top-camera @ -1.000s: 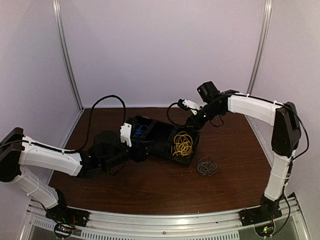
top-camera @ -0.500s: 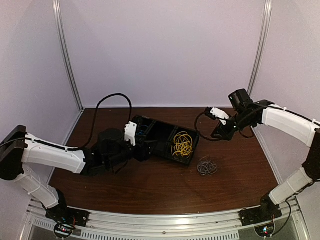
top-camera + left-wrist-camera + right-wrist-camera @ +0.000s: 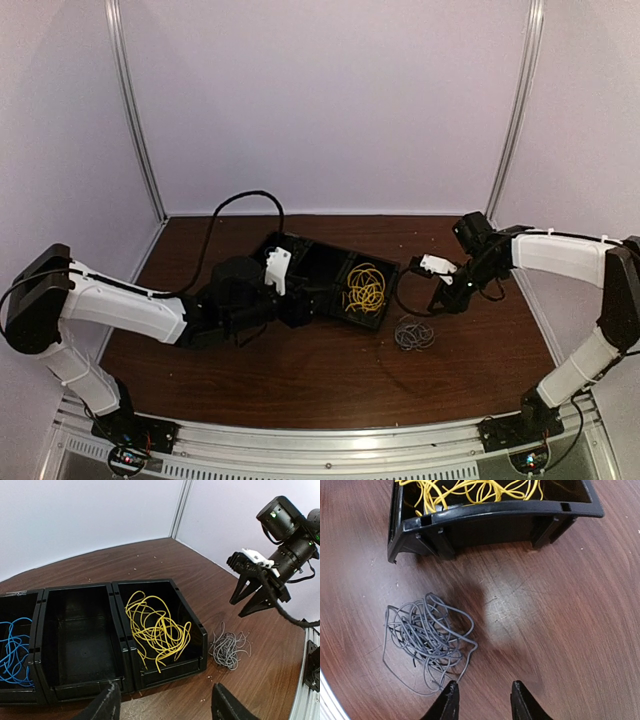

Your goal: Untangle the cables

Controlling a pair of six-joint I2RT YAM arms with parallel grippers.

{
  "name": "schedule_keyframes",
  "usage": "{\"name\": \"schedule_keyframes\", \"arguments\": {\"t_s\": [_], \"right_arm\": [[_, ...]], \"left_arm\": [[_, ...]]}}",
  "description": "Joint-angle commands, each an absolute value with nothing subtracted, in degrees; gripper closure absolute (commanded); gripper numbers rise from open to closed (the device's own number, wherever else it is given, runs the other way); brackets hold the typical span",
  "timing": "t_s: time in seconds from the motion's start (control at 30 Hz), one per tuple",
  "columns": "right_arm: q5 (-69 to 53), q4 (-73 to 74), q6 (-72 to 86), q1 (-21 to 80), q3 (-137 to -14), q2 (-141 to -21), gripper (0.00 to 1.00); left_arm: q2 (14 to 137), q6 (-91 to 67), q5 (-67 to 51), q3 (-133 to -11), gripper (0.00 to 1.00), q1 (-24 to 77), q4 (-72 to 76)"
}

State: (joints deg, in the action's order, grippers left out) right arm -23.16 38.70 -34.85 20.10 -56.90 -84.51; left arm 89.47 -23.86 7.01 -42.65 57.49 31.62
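The cables lie in three bundles. The yellow cables fill the right compartment of a black three-part bin. Blue cables sit in its left compartment. Grey cables rest on the table, right of the bin's front corner. My left gripper hovers open at the bin's near side, holding nothing. My right gripper is open a hand's width above the table, beside the grey bundle, one fingertip next to a stray grey end.
A thick black arm cable loops behind the bin. Metal frame posts stand at the back corners against white walls. An aluminium rail runs along the table's near edge.
My right arm swung from over the bin out to the right, then down toward the grey bundle. The left gripper shifted a little to the right along the bin.
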Motion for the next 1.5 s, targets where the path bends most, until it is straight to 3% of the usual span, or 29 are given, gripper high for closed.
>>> {"name": "schedule_keyframes", "arguments": {"t_s": [0.0,0.23,0.33,0.37,0.47,0.5,0.63,0.87,1.13,1.47], "right_arm": [[-27.3,36.1,-37.9,19.8,-58.8,-89.4,0.61],[-30.6,35.0,-39.3,19.8,-61.5,-96.5,0.58],[-32.4,35.2,-39.5,19.8,-62.7,-98.4,0.62],[-33.0,35.3,-39.6,19.8,-62.9,-98.8,0.68],[-34.8,37.5,-40.2,19.8,-63.6,-98.3,0.98],[-35.1,38.7,-40.5,19.8,-63.7,-97.5,1.00],[-37.9,45.6,-42.4,19.9,-64.4,-88.6,1.00],[-43.3,55.3,-40.3,26.5,-76.7,-75.7,1.00],[-48.8,58.6,-35.0,33.6,-92.3,-77.7,1.00],[-52.4,57.8,-30.6,38.8,-107.5,-83.8,1.00]], "left_arm": [[88.8,-23.0,5.4,-43.5,0.37,58.1,33.4],[87.1,-23.4,6.5,-41.9,0.37,58.4,33.3],[87.0,-23.4,6.5,-41.7,0.37,58.4,33.3],[87.1,-23.4,6.5,-41.8,0.37,58.4,33.3],[87.5,-23.3,6.5,-42.0,0.37,58.4,33.6],[87.7,-23.3,6.3,-42.1,0.37,58.4,33.6],[88.0,-22.1,5.9,-41.6,0.37,58.6,35.6],[89.2,-15.2,2.0,-40.5,0.36,61.0,46.3],[90.0,-6.2,5.9,-46.1,0.33,67.1,46.1],[92.4,-6.5,5.4,-47.6,0.32,68.6,52.4]]}}
